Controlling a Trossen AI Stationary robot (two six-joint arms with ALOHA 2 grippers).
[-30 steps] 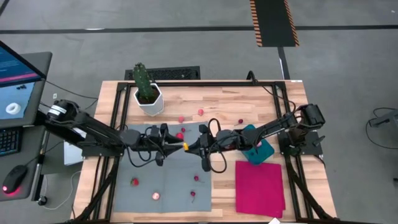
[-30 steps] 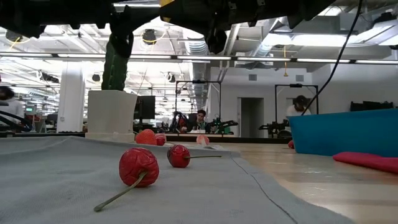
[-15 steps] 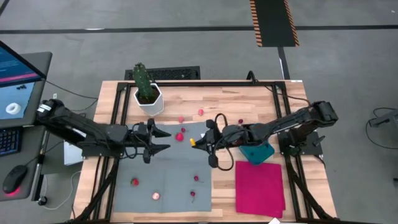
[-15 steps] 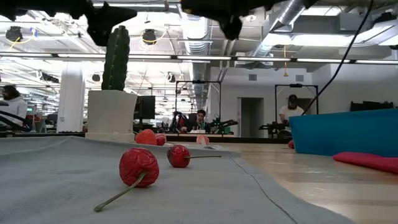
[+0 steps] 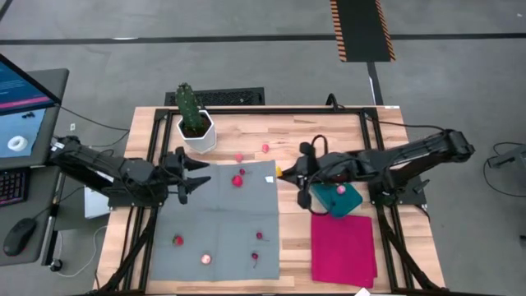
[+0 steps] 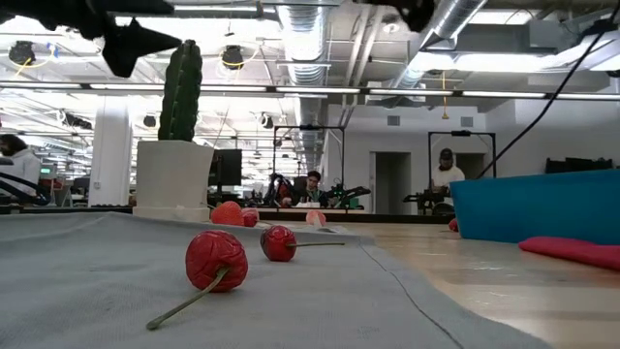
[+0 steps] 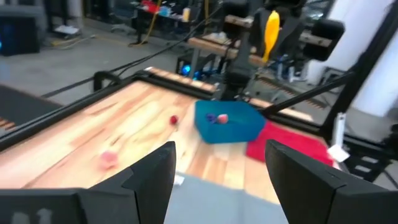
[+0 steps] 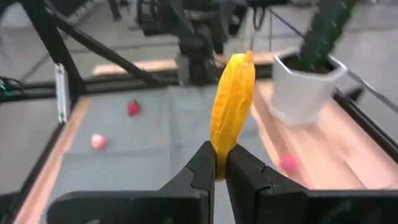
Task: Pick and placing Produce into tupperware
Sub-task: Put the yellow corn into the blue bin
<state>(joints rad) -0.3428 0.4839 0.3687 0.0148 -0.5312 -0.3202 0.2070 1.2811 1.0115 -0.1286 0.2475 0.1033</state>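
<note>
The right tool (image 8: 221, 167) is pinched shut on a yellow produce piece (image 8: 232, 106), which stands lengthwise out from the fingertips. In the high view this tool (image 5: 286, 172) sits above the bench (image 5: 329, 131), just beside the teal tupperware (image 5: 343, 198), which lies back toward the right arm's base and seemingly holds two small pieces already. The right arm is clearly the nearer one. Farther off, the left tool (image 5: 194, 169) hangs empty with fingers spread, well apart over the grey mat (image 5: 222, 222).

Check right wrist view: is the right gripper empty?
No, the right gripper is shut on a long yellow toy produce piece that stands upright between its dark fingers.
</note>
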